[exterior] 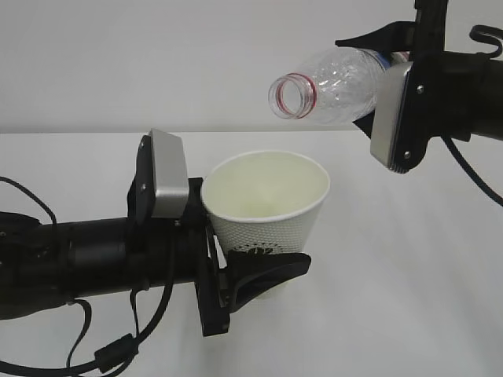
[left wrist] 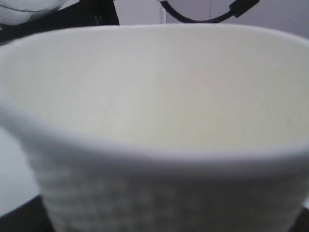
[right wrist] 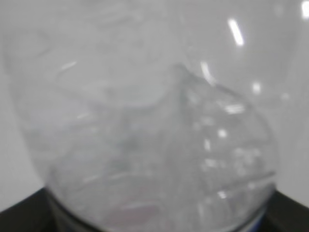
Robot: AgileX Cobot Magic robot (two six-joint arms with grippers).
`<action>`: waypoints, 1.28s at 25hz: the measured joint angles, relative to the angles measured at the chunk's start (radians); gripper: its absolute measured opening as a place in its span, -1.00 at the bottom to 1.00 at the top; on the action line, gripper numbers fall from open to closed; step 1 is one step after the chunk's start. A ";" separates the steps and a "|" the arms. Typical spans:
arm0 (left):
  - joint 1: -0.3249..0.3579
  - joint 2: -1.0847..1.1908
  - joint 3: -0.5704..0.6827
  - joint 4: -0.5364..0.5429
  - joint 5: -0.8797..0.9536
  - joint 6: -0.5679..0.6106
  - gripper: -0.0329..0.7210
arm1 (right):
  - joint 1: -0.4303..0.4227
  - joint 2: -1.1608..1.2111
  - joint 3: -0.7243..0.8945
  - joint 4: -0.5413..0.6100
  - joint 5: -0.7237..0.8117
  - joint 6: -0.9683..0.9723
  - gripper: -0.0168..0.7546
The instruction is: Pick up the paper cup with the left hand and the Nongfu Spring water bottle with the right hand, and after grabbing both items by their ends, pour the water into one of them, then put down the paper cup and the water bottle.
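My left gripper (exterior: pixel 271 265) is shut on the lower part of the white paper cup (exterior: pixel 267 206), holding it upright above the table. The cup (left wrist: pixel 159 96) fills the left wrist view, with its cream inside showing. My right gripper (exterior: pixel 355 82) is shut on the body of the clear Nongfu Spring water bottle (exterior: pixel 326 78). The bottle is tipped, and its open red-ringed mouth (exterior: pixel 292 96) points left and slightly down, just above the cup's rim. It fills the right wrist view (right wrist: pixel 145 121). No stream of water shows, and I cannot tell whether the cup holds any.
A white table (exterior: pixel 409 275) lies under both arms, with a plain white wall behind it. Black cables (exterior: pixel 110 353) hang from the left arm at the lower left. The right arm's cable (exterior: pixel 471 173) droops at the right edge.
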 joint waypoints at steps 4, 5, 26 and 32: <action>0.000 0.000 0.000 -0.021 0.000 0.000 0.45 | 0.000 0.000 0.000 0.004 0.000 -0.017 0.37; 0.000 0.000 0.000 -0.023 0.000 0.000 0.45 | 0.000 0.000 0.000 0.004 0.000 -0.024 0.37; 0.000 0.000 0.000 -0.024 0.000 0.000 0.44 | 0.000 0.000 0.000 0.015 -0.029 -0.136 0.37; 0.000 0.000 0.000 -0.024 0.000 0.000 0.44 | 0.000 0.000 0.000 0.019 -0.031 -0.156 0.37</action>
